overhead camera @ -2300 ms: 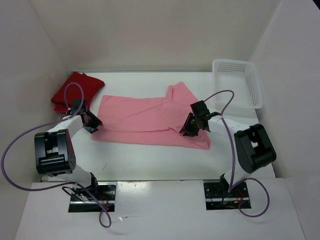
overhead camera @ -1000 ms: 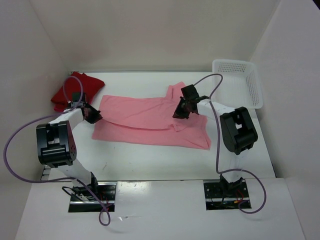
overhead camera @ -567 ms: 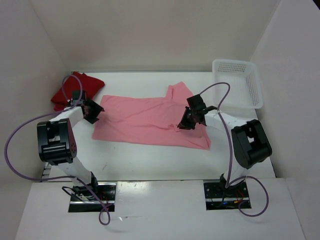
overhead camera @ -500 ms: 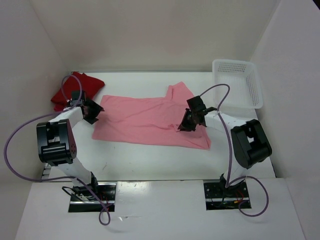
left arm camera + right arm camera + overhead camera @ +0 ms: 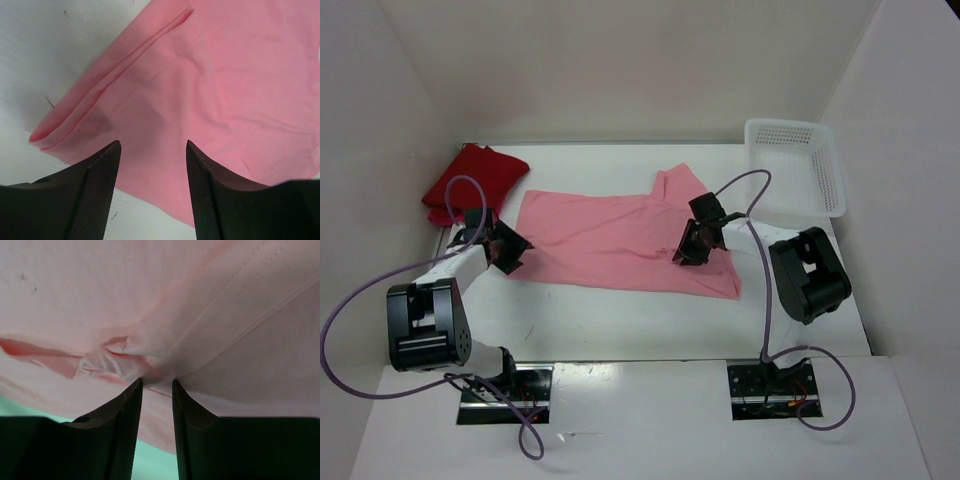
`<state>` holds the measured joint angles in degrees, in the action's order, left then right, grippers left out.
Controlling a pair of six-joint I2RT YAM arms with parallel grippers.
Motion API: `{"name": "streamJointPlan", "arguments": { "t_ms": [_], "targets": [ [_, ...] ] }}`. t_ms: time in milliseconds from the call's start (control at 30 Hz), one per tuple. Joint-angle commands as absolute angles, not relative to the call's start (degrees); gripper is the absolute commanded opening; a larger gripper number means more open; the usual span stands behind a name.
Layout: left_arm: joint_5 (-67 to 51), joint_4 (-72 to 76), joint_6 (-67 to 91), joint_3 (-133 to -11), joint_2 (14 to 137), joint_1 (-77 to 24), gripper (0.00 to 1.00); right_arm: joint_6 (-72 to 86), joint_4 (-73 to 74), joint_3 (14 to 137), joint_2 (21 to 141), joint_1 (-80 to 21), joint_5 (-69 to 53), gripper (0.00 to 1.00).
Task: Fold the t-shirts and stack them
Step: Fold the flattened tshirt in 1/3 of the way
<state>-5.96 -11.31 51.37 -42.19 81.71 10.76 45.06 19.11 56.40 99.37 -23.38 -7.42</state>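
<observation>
Two grippers, both with fingers apart and nothing pinched. The left gripper [image 5: 152, 142] hovers over the folded 9 o'clock edge of the light pink t-shirt [image 5: 610, 240]. The right gripper [image 5: 156, 381], only narrowly parted, sits at a puckered seam toward 3 o'clock. That shirt lies spread at the centre of the table [image 5: 620, 320], and the red t-shirts [image 5: 470, 185] are heaped at 10 o'clock. Closing on one layer only, or uneven pulling, would likely skew the fold. No labels or writing can be read.

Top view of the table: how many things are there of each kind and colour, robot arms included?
Light pink t-shirt: 1
Red folded cloth pile: 1, shirts inside uncountable
White perforated basket: 1
Robot arms, left arm and right arm: 2
Total: 5
</observation>
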Motion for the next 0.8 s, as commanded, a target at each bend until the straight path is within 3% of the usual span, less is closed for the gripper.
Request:
{"name": "streamJointPlan", "arguments": {
  "t_ms": [0, 133, 233, 367, 700, 767],
  "targets": [
    [-6.17, -10.45, 51.33, -42.28, 82.87, 10.81, 0.62, 44.12, 16.96, 59.77, 100.37, -23.99, -7.21, 0.37],
    [-5.54, -10.46, 50.80, -39.91, 83.41, 12.91, 0.61, 44.12, 16.44, 62.13, 102.65, -23.99, -7.21, 0.40],
    [-4.31, -12.03, 49.40, -39.29, 84.90, 13.71, 0.61, 44.12, 15.83, 64.24, 105.02, -23.99, -7.21, 0.33],
    [-3.70, -13.44, 48.87, -39.29, 84.20, 15.03, 0.60, 44.12, 14.59, 67.05, 106.35, -23.99, -7.21, 0.16],
    [-6.14, -19.15, 47.12, -43.94, 78.93, 16.26, 0.59, 44.65, 16.96, 84.89, 117.94, -23.99, -7.73, 0.16],
    [-7.38, -19.16, 47.11, -45.87, 77.61, 15.39, 0.56, 44.13, 19.15, 87.62, 117.25, -23.99, -8.61, 0.22]
  ]
}}
